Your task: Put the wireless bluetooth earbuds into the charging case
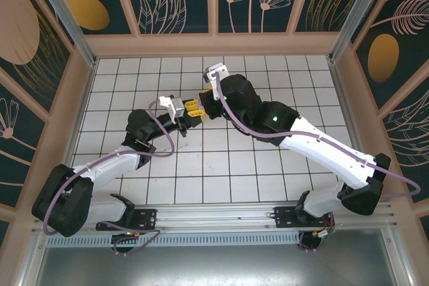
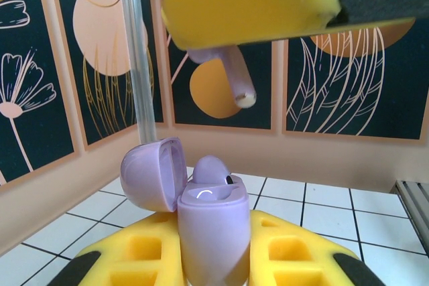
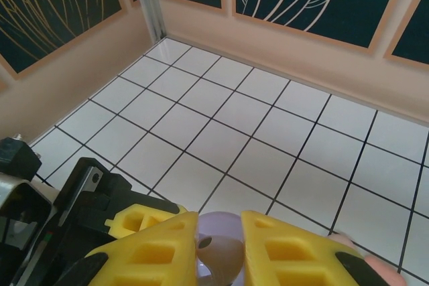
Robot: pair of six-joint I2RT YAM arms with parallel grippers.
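Observation:
My left gripper [image 2: 214, 262] is shut on an upright lilac charging case [image 2: 214, 226], held between its yellow foam fingers [image 2: 131, 256]. The case lid [image 2: 151, 172] hangs open to the left. One lilac earbud [image 2: 210, 169] sits in a slot of the case. My right gripper [image 3: 221, 249] is shut on a second lilac earbud [image 3: 224, 256], just above the case. From the left wrist this bud's stem [image 2: 236, 80] points down under a yellow finger [image 2: 248, 1]. In the top view both grippers, left [image 1: 188, 108] and right [image 1: 205, 104], meet mid-table.
The white tiled floor [image 3: 268, 118] is ringed by peach walls with dark floral panels [image 2: 342, 85] and a metal corner post [image 2: 137, 65]. A salmon-pink shape [image 3: 379, 269] lies at the lower right edge of the right wrist view. The left arm's black body [image 3: 74, 212] sits close below the right fingers.

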